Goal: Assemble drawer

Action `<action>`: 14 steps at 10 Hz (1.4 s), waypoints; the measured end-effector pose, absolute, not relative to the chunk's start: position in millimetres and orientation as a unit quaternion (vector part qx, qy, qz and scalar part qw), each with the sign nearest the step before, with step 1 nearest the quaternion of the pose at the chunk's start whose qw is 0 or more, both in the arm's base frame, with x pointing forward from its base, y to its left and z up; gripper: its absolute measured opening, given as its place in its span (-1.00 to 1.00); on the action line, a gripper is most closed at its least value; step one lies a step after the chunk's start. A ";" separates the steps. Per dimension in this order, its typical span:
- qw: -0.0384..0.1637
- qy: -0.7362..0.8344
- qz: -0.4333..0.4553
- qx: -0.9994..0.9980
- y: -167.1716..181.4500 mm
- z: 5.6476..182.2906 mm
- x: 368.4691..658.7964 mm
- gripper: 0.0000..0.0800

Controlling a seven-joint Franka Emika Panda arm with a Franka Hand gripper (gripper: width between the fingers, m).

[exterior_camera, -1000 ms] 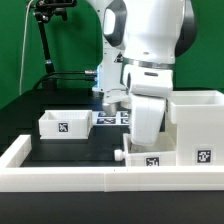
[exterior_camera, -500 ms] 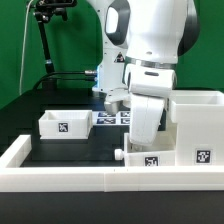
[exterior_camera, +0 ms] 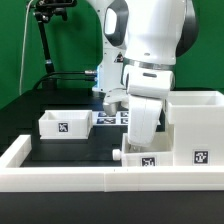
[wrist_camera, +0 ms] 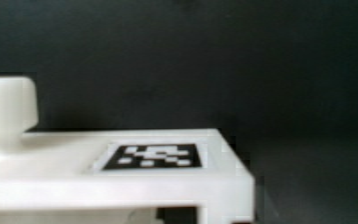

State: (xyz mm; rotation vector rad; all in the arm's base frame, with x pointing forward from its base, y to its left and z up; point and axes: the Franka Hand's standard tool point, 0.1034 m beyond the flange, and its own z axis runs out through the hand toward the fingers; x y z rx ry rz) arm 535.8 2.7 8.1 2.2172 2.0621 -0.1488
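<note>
1 tray [exterior_camera: 150, 160] sits directly under the tool [exterior_camera: 142, 145] — whether spread or pinching, cannot tell.

A blurred white tray [wrist_camera: 87, 182] bears a square tag [wrist_camera: 155, 156] beside its knob [wrist_camera: 5, 105].

One housing [exterior_camera: 195, 122], two trays [exterior_camera: 64, 124] [exterior_camera: 150, 161], one marker board [exterior_camera: 110, 117], one border wall [exterior_camera: 60, 179].

White tray [exterior_camera: 76, 125] with checkered black-and-white tag [exterior_camera: 62, 127], black table [exterior_camera: 85, 148]
</note>
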 end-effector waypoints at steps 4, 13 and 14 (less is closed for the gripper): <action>0.054 0.682 -0.049 0.728 -2.0 8.1 536.0 -0.89; 0.036 0.705 -0.030 0.708 -38.7 9.3 538.5 -0.89; 0.024 0.703 -0.017 0.711 -47.8 9.8 538.6 -0.89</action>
